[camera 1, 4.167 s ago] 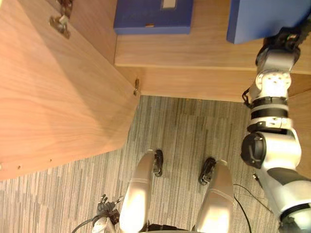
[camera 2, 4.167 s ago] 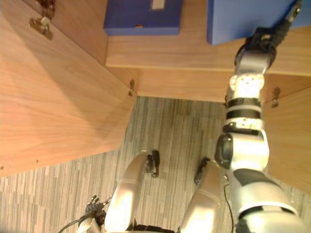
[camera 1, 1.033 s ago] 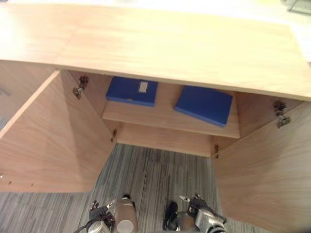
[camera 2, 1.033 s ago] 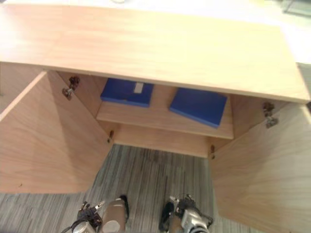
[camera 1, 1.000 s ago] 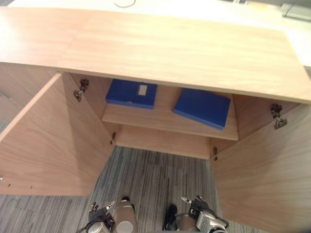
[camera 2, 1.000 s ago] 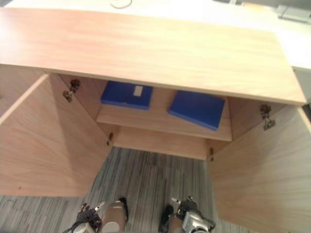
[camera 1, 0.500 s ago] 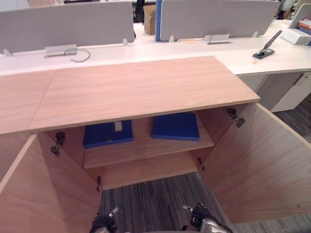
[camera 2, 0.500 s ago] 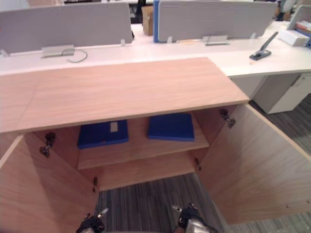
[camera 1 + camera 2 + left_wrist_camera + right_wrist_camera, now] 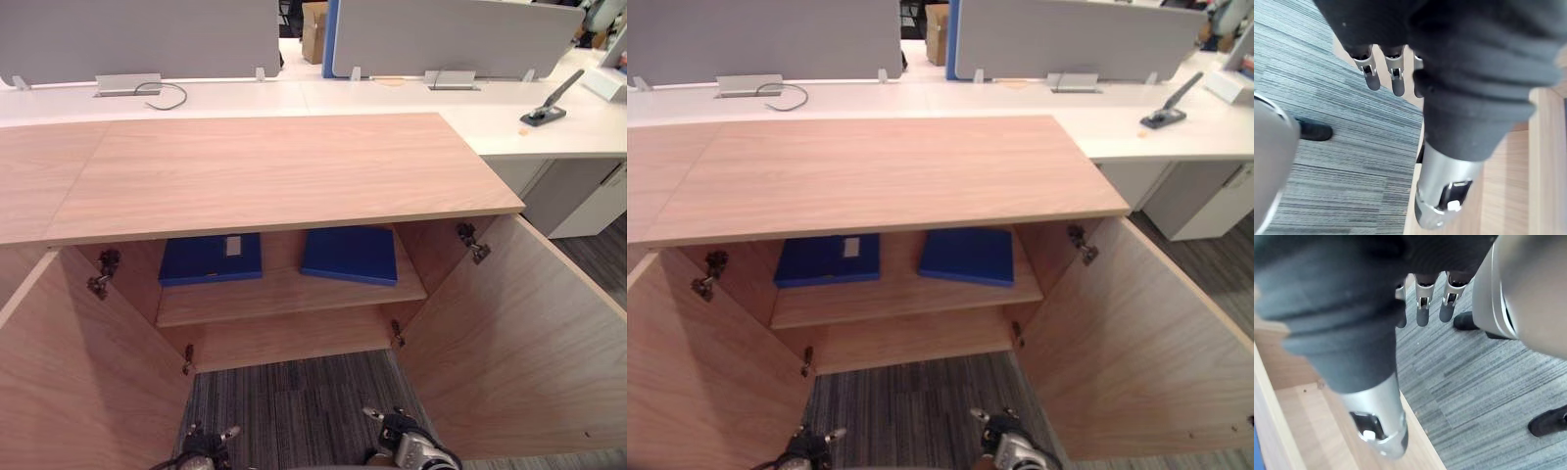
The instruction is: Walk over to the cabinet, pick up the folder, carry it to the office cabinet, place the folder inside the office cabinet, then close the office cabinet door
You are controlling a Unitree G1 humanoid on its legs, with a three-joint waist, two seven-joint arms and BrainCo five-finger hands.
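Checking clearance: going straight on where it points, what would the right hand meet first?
Probably the grey striped carpet: the right hand hangs with straight fingers pointing down at it, nothing visibly between.

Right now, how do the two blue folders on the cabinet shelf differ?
The left folder carries a pale label on top; the right folder is plain blue. The left folder lies square to the shelf edge; the right folder is turned slightly. Both lie flat, apart, on the same shelf.
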